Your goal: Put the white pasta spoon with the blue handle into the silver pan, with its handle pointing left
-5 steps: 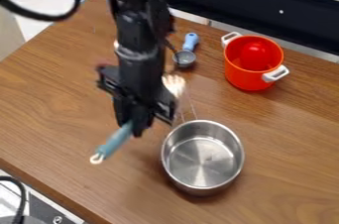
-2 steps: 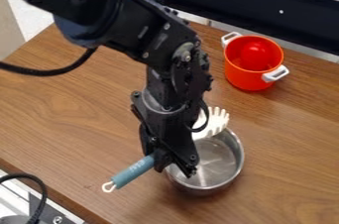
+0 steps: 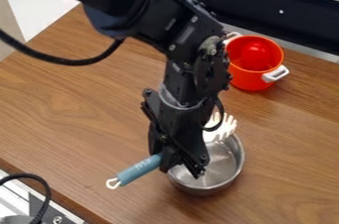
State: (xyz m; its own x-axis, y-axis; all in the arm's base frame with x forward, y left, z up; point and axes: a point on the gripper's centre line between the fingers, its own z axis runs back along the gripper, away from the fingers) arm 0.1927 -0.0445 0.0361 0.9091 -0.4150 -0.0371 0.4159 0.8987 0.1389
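Note:
The black gripper (image 3: pixel 180 163) hangs over the left part of a steel pot (image 3: pixel 225 166), shut on a utensil with a blue-grey handle (image 3: pixel 138 169). The handle slants down to the left of the fingers and ends in a white loop. On the other side, the utensil's white toothed head (image 3: pixel 220 128) shows over the pot's far rim. The arm hides the utensil's middle and part of the pot.
An orange-red pot (image 3: pixel 254 64) with white handles stands at the back right, with a round red shape inside. Behind it runs a dark panel (image 3: pixel 265 12). A black cable hangs at the left. The wooden table's edge (image 3: pixel 49 196) is at lower left.
The gripper has come to the right with the utensil, from left of the steel pot to over its left part. The arm now covers the blue-handled measuring scoop at the back.

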